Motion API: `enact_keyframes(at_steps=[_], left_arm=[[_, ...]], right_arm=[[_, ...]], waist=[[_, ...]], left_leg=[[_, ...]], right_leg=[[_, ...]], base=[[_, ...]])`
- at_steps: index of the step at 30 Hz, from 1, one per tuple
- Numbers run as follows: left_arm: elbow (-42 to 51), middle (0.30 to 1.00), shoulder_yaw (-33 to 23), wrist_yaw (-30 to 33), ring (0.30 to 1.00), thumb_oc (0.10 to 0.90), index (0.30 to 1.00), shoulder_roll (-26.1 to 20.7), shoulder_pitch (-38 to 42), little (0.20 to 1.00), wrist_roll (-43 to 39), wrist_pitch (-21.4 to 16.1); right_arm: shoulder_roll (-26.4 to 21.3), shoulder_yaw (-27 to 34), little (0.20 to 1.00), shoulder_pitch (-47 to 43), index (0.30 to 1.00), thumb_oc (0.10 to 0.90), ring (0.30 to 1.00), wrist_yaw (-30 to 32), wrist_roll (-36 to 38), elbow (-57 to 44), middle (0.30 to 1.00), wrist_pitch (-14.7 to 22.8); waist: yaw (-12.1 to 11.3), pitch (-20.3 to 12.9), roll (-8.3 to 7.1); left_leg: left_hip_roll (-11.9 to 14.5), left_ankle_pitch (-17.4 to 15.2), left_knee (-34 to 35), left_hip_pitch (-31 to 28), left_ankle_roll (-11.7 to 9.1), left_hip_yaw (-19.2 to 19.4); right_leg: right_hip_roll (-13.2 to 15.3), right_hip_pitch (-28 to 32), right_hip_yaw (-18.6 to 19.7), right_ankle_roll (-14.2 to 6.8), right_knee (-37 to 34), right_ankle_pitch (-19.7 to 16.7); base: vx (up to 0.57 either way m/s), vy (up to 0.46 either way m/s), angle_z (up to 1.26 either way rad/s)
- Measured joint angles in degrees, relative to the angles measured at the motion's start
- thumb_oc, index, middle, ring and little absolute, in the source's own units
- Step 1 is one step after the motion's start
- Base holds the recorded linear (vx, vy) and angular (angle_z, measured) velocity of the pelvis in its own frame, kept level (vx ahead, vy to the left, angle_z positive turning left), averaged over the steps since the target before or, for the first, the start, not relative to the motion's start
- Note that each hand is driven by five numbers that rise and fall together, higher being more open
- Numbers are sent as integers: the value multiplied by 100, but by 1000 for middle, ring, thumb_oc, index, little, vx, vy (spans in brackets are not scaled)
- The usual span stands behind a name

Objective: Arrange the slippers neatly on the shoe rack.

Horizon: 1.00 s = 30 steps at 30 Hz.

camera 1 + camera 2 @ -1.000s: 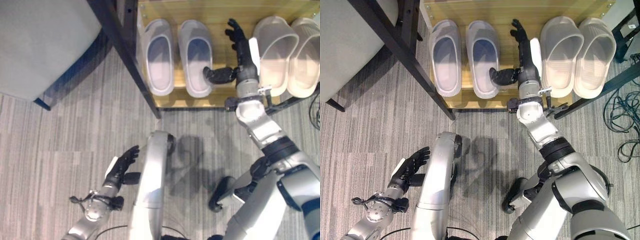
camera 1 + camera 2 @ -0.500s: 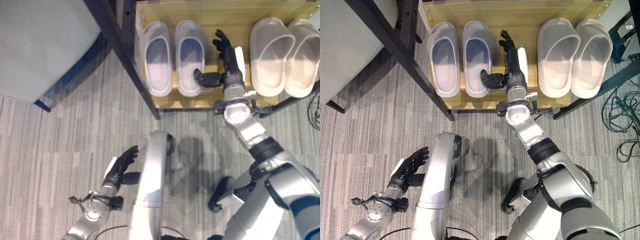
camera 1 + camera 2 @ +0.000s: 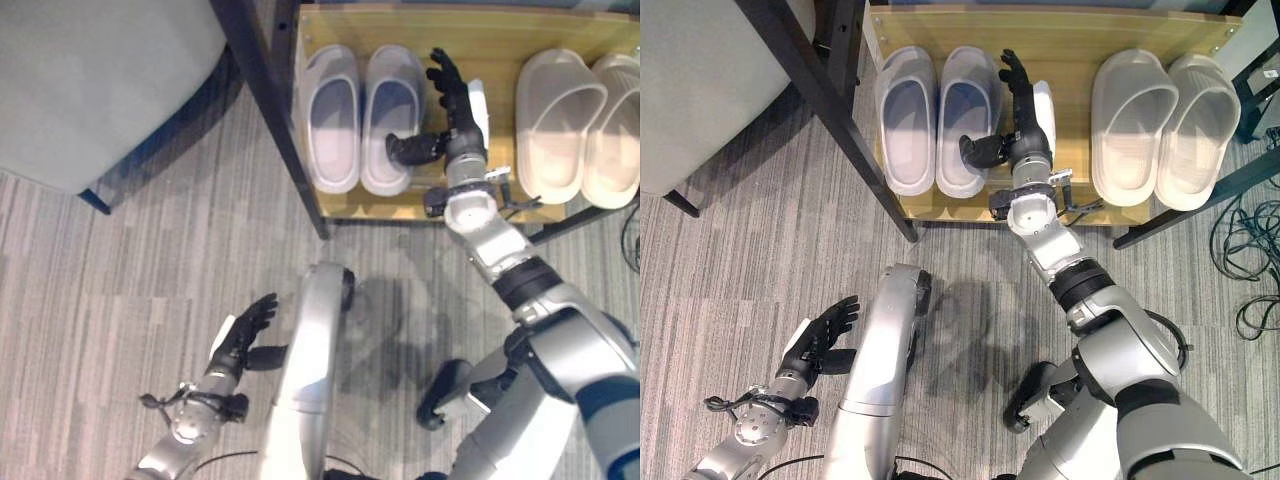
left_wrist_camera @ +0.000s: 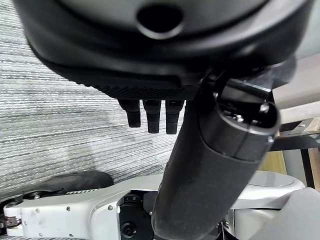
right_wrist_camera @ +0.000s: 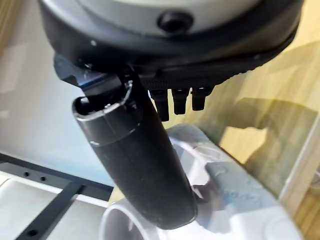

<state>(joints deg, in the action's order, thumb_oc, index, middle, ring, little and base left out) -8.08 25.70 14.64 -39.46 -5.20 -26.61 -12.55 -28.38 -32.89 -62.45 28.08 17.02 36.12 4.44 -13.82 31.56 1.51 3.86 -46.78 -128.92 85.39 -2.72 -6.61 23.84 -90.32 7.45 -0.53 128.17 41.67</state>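
Two pairs of slide slippers lie on the wooden shoe rack, all with their toes pointing to the rack's back. The pale grey pair sits at the rack's left end: the left grey slipper and the right grey slipper lie side by side, nearly touching, each a smooth moulded slide with a broad closed strap, a rounded toe and a bluish-grey footbed. The cream pair sits well apart at the right end, the left cream slipper and the right cream slipper touching along their sides and angled slightly outward; they are the same moulded shape with wide straps and pale footbeds. The right robot hand is over the bare shelf board between the two pairs, just beside the right grey slipper; its fingers are stretched straight toward the back of the rack and its thumb juts sideways against the heel end of that slipper, so the hand is spread apart and grips nothing. The right wrist view shows the same thumb reaching across the grey slipper's rim with the fingertips straight over the wood. The left robot hand hangs low over the striped grey carpet, its fingers relaxed and apart, holding nothing. A dark frame leg stands beside the rack's left end.
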Motion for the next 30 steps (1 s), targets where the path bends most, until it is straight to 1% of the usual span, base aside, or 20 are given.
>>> enact_keyframes(at_steps=[2, 5, 6, 8, 12, 14, 15, 16, 18, 20, 21, 22, 23, 24, 25, 26, 27, 28, 29, 30], left_arm=[[1, 900, -19, 14, 900, 800, 900, 11, 5, 900, 0, 0], [-13, 900, -37, 14, 900, 800, 900, 24, -5, 900, 1, 5], [-16, 900, -77, 15, 900, 800, 900, 39, -10, 900, 2, 7], [-16, 900, -159, 14, 900, 800, 900, 52, -61, 900, 18, 13], [-18, 900, -281, 5, 900, 800, 900, 59, -164, 900, 47, 45], [-9, 900, -381, 0, 900, 800, 900, 102, -248, 900, 51, 67], [-10, 900, -400, 8, 900, 800, 900, 130, -275, 900, 50, 91], [21, 900, -533, -21, 900, 800, 900, 223, -338, 900, 70, 116], [25, 900, -679, -25, 900, 800, 900, 275, -475, 900, 108, 127], [-11, 900, -883, -43, 900, 800, 900, 439, -485, 900, 250, 135], [-114, 900, -953, -40, 900, 800, 900, 490, -480, 900, 275, 150], [-208, 900, -971, -59, 900, 800, 900, 516, -387, 900, 282, 185], [-307, 900, -1060, -57, 900, 800, 900, 600, -257, 900, 404, 266], [-302, 900, -1119, -55, 900, 800, 900, 638, -250, 900, 481, 275], [-309, 900, -1134, -48, 900, 800, 900, 721, -154, 900, 499, 275], [-329, 900, -1160, -50, 900, 800, 900, 834, 2, 900, 542, 275], [-322, 900, -1184, -55, 900, 800, 900, 897, 63, 900, 542, 270], [-335, 900, -1190, -71, 900, 800, 900, 950, 156, 900, 577, 270], [-348, 900, -1190, -125, 900, 800, 900, 923, 156, 900, 675, 273], [-460, 900, -1203, -154, 900, 800, 900, 890, 276, 900, 727, 282]], right_arm=[[-188, 6, 900, 169, 900, 800, 900, 11, -152, -576, 900, -15], [-326, 97, 900, 451, 900, 800, 900, 8, -295, -1292, 900, -7], [-451, 237, 900, 747, 900, 800, 900, 10, -348, -1887, 900, 33], [-529, 504, 900, 1177, 900, 800, 900, 2, -346, -2559, 900, 127], [-651, 801, 900, 1647, 900, 800, 900, -16, -347, -3162, 900, 228], [-786, 998, 900, 1986, 900, 800, 900, -39, -345, -3552, 900, 279], [-871, 1031, 900, 2122, 900, 800, 900, -77, -346, -3675, 900, 318], [-1063, 1210, 900, 2481, 900, 800, 900, -204, -345, -4047, 900, 343], [-1348, 1423, 900, 2972, 900, 800, 900, -422, -337, -4478, 900, 412], [-1506, 1820, 900, 3614, 900, 800, 900, -627, -331, -4912, 900, 538], [-1514, 1917, 900, 3899, 900, 800, 900, -759, -328, -5010, 900, 644], [-1527, 2064, 900, 4116, 900, 800, 900, -868, -334, -5081, 900, 660], [-1550, 2260, 900, 4404, 900, 800, 900, -956, -346, -5171, 900, 687], [-1591, 2328, 900, 4494, 900, 800, 900, -980, -345, -5178, 900, 694], [-1716, 2461, 900, 4605, 900, 800, 900, -1050, -398, -5174, 900, 695], [-1871, 2777, 900, 4785, 900, 800, 900, -1157, -647, -5179, 900, 709], [-1922, 2939, 900, 4897, 900, 800, 900, -1168, -753, -5174, 900, 723], [-1901, 3116, 900, 5006, 900, 800, 900, -1189, -867, -5097, 900, 759], [-1887, 3173, 900, 5061, 900, 800, 900, -1181, -912, -5069, 900, 755], [-1782, 3206, 900, 5115, 900, 800, 900, -1188, -1018, -4855, 900, 835]], waist=[[13, 0, 0], [98, 0, -2], [137, -1, -4], [211, 0, -11], [358, 3, -35], [455, 4, -56], [458, 1, -62], [456, 1, -84], [581, -1, -134], [559, -2, -182], [700, -18, -296], [730, -21, -335], [715, -36, -374], [755, -37, -420], [833, -36, -442], [833, -37, -440], [842, -36, -437], [869, -32, -425], [894, -34, -423], [940, -44, -414]], left_leg=[[2, -6, 0, 25, -11, 3], [4, -9, -5, 32, -13, 26], [10, -22, -4, 32, -23, 59], [15, -41, -10, 23, -25, 77], [26, -56, -9, -25, -44, 84], [35, -63, -11, -35, -60, 80], [41, -77, -11, -54, -89, 79], [57, -90, -8, -55, -83, 87], [65, -99, 13, -63, -69, 90], [63, -87, 149, -43, -95, 150], [74, -12, 426, -89, -65, 198], [89, 93, 688, -103, -103, 241], [61, 360, 1174, -82, -194, 323], [42, 512, 1470, -106, -233, 380], [36, 656, 1772, -147, -198, 429], [31, 862, 2286, -159, -207, 457], [46, 966, 2511, -187, -187, 444], [77, 1042, 2738, -269, -185, 387], [71, 1087, 2814, -318, -182, 341], [124, 1086, 3010, -474, -159, 269]], right_leg=[[-8, -37, 11, 5, 8, 3], [-24, -67, 43, -12, 29, 19], [-31, -105, 73, -9, 42, 26], [-55, -126, 104, -19, 65, 40], [-79, -132, 125, 5, 94, 60], [-118, -135, 122, 17, 106, 67], [-124, -131, 127, 17, 106, 67], [-146, -131, 131, 13, 106, 71], [-158, -133, 134, 3, 101, 79], [-164, -163, 145, -25, 1, 81], [-141, -163, 93, 62, -233, 35], [-144, -142, 12, 71, -478, -47], [-149, -112, -126, -9, -917, -212], [-162, -94, -173, -34, -1173, -330], [-150, -55, -235, 59, -1447, -450], [-172, 25, -421, 85, -1953, -630], [-157, 105, -527, 114, -2191, -717], [-135, 270, -667, 140, -2432, -776], [-147, 380, -731, 114, -2538, -801], [-153, 657, -935, 161, -2790, -824]], base=[[0, 0, 0], [0, 0, 0], [0, 0, 0], [0, 0, 0], [0, 0, 0], [6, -17, -2], [14, -53, -5], [18, -60, -5], [-9, -93, 0], [-128, -49, 1], [-196, -15, -5], [-206, 27, -7], [-149, 56, -3], [-170, 74, 2], [-155, 65, 1], [-131, 70, -3], [-113, 74, -8], [-114, 77, -6], [-122, 34, -7], [-225, -14, -6]])
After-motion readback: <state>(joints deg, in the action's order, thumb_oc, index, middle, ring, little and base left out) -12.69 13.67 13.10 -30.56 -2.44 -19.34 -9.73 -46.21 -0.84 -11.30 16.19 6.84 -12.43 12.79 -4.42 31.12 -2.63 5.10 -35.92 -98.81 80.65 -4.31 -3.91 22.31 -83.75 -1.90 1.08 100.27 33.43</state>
